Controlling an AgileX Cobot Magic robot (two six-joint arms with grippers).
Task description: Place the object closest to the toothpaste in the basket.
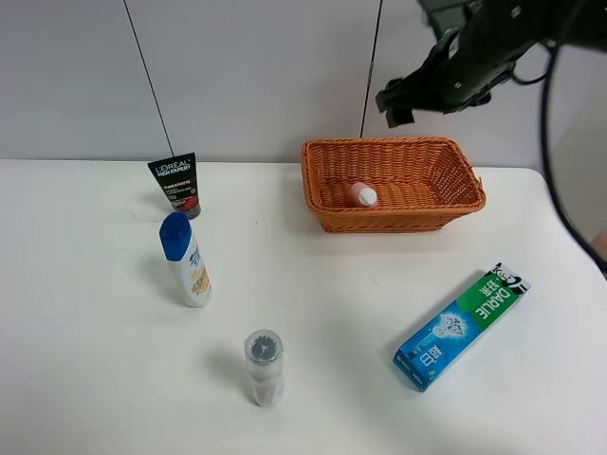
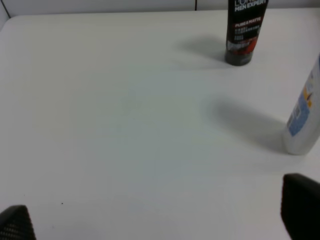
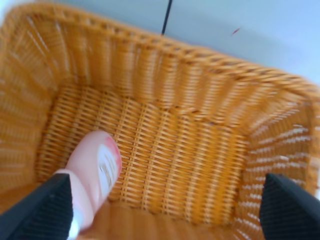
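The green and blue toothpaste box [image 1: 462, 327] lies on the white table at the right front. The orange wicker basket [image 1: 398, 220] stands at the back right. A small pink bottle with a white cap [image 1: 362, 196] lies inside it, and shows on the basket floor in the right wrist view [image 3: 92, 172]. My right gripper [image 1: 396, 104] hangs above the basket's back rim, open and empty; in the right wrist view [image 3: 167, 210] its jaws stand wide apart over the basket [image 3: 165, 65]. My left gripper [image 2: 160, 215] is open and empty above bare table.
A black L'Oreal tube [image 1: 176, 186] stands at the back left, also in the left wrist view [image 2: 243, 30]. A white bottle with a blue cap [image 1: 185, 259] stands in front of it [image 2: 305, 120]. A clear grey-capped bottle [image 1: 265, 366] stands at the front middle.
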